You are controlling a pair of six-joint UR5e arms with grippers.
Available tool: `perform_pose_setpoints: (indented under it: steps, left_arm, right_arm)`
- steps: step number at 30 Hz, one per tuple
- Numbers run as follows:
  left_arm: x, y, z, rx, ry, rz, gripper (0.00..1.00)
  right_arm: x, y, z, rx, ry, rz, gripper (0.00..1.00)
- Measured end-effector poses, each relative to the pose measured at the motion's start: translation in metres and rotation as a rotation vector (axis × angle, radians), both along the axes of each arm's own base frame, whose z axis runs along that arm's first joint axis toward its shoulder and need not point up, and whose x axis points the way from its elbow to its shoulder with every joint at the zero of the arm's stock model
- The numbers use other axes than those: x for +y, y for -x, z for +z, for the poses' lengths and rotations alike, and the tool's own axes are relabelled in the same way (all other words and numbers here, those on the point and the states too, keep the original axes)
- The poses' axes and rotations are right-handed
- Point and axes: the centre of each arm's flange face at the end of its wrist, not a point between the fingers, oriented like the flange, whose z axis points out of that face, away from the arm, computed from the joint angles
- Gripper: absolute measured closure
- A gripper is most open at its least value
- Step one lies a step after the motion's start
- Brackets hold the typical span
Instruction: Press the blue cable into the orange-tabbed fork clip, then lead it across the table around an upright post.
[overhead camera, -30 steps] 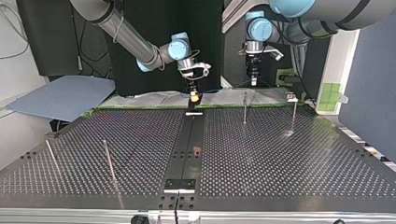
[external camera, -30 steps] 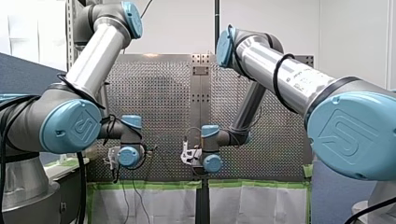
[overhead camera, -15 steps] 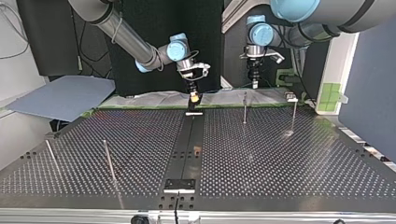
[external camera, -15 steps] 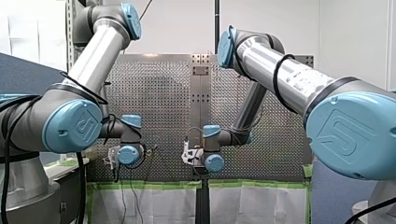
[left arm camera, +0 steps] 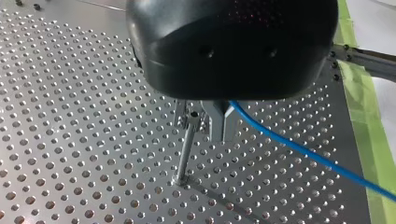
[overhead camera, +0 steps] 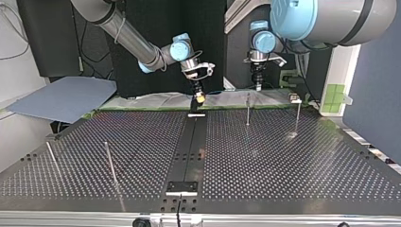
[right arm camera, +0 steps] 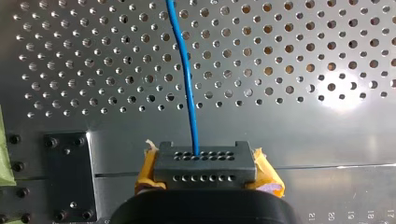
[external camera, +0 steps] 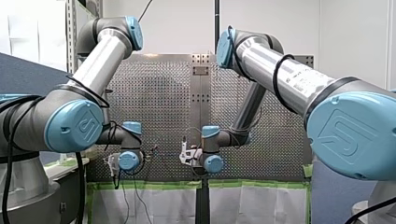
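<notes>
Top view, from its left: the robot's right gripper [overhead camera: 200, 98], yellow-padded and pointing down over the table's [overhead camera: 283, 161] far edge, is sitting slightly further toward the view's right than a second ago, clamping the grey connector block on the blue cable [right arm camera: 187, 84]. Beyond it, the left gripper [overhead camera: 257, 84] is holding the same cable, its metal fingers [left arm camera: 215, 123] closed on it just beside an upright post [left arm camera: 185, 151], while that arm's elbow [overhead camera: 293, 16] is swinging into view, suggesting routing is beginning.

With my left arm [overhead camera: 326, 19] and my right arm [overhead camera: 127, 35] folded low and wrists turned down, my left gripper [overhead camera: 257, 85] and my right gripper [overhead camera: 199, 98], yellow-padded, point downward side by side, the left clamped on the blue cable [left arm camera: 299, 149], the right on the grey connector block at its end.
</notes>
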Motion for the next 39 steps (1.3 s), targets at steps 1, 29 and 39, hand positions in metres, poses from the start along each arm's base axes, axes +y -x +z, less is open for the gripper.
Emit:
perform_pose_setpoints:
  steps: [1,29,39]
  left_arm:
    - [0.000,-0.002,0.001,-0.001,0.001,-0.001,1.00]
    - [0.012,-0.035,0.007,0.001,0.030,0.001,1.00]
    - [0.013,-0.045,0.010,-0.005,0.039,0.002,1.00]
  right_arm:
    - [-0.001,0.000,0.000,-0.003,0.002,-0.001,1.00]
    - [-0.008,0.004,0.001,-0.014,0.014,-0.022,1.00]
    - [-0.017,0.007,0.003,-0.038,0.022,-0.048,1.00]
